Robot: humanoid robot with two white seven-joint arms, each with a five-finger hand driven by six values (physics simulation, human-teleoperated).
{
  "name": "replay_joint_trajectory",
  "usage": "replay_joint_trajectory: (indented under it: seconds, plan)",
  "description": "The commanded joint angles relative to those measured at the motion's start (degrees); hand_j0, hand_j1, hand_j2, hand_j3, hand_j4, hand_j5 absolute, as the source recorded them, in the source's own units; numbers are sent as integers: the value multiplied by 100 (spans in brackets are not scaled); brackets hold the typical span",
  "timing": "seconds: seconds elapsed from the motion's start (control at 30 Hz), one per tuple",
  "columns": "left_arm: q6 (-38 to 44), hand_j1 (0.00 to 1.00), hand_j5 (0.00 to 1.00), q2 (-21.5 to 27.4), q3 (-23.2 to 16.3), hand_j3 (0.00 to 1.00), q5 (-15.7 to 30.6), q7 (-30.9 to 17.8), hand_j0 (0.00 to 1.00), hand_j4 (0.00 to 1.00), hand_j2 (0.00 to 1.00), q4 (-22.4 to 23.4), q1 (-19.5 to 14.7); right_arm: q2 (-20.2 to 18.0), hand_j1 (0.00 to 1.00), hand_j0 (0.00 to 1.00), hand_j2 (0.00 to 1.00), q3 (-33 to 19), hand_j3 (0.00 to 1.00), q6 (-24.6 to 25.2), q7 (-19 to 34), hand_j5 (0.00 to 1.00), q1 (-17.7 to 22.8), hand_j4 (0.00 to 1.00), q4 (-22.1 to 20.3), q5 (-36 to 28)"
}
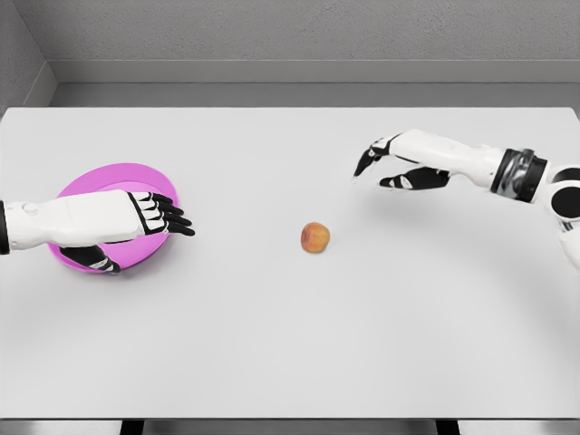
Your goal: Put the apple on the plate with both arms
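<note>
Apple (315,237) between plate (109,177) — right hand (388,167).

Left hand (136,222) and forearm cover the middle and near part of the pink plate (109,174); only its far rim and bits of the near edge show. Left arm cut off at the picture's left edge, right arm at the right edge. Right hand (394,163) palm side faces away, can't see it. Near worktop corners run out of frame. Apple (315,237) too small for surface detail.
</note>
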Motion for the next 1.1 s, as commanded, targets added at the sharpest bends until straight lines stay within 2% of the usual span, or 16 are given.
replay_joint_trajectory:
  seconds: [0.0,0.03,0.1,0.17,0.23,0.37,0.43,0.47,0.57,0.63,0.7,0.73,0.8,0.87,0.97,1.07]
  plan:
    - [10,100,100,6,4,100,37,2,100,100,100,0,0,-114,100,100,100,-420,100,18,-2,100,9,100,123,-30]
    - [10,100,100,6,4,100,28,2,100,100,100,0,0,-211,100,100,100,-516,100,18,-2,100,9,100,237,-21]
    - [10,100,100,-117,21,100,28,2,100,100,100,0,26,-273,100,100,100,-1175,100,18,-2,100,202,100,615,-4]
    - [10,100,100,-460,39,100,-69,-322,100,100,100,-9,26,-273,100,100,100,-1510,100,18,-2,100,369,100,703,22]
    - [10,100,100,-548,13,100,-87,-437,100,100,100,0,-26,-273,100,100,100,-1536,100,18,-2,100,387,100,773,31]
    - [10,100,100,-900,-207,100,-95,-455,100,100,100,0,-501,-273,100,100,100,-1527,100,18,-2,100,378,100,791,40]
    - [10,100,100,-1180,-558,100,-95,-455,100,100,100,8,-852,-273,100,100,100,-1527,100,18,-2,100,387,100,791,40]
    - [10,100,100,-1391,-796,100,-104,-463,100,100,100,140,-1046,-282,100,100,100,-1536,100,18,-2,100,387,100,791,40]
    - [10,100,100,-1813,-857,100,-104,-806,100,100,100,369,-1072,-273,100,100,100,-1527,100,18,-2,100,378,100,765,40]
    - [10,100,100,-2182,-1077,100,-235,-832,100,100,100,615,-1116,-264,100,100,100,-1518,100,18,-2,100,378,100,738,31]
    - [10,100,100,-2403,-1068,100,-262,-824,100,100,100,729,-1476,-264,100,100,100,-1518,100,18,-2,100,369,100,738,31]
    - [10,100,100,-2438,-1068,100,-245,-815,100,100,100,729,-1547,-273,100,100,100,-1518,100,18,-2,100,369,100,738,40]
    - [10,100,100,-2745,-1077,100,-297,-832,100,100,100,738,-1547,-273,100,100,100,-1518,100,18,-2,100,369,100,738,40]
    - [10,100,100,-2798,-1077,100,-324,-841,100,100,100,896,-1547,-273,100,100,100,-1518,100,18,-2,100,378,100,738,40]
    - [10,100,100,-3114,-1095,100,-473,-841,100,100,100,1379,-1547,-273,100,100,100,-1518,100,18,-2,100,378,100,730,40]
    - [10,100,100,-3281,-1121,100,-807,-841,100,100,100,1511,-1538,-273,100,100,100,-1518,100,18,-2,100,439,100,738,40]
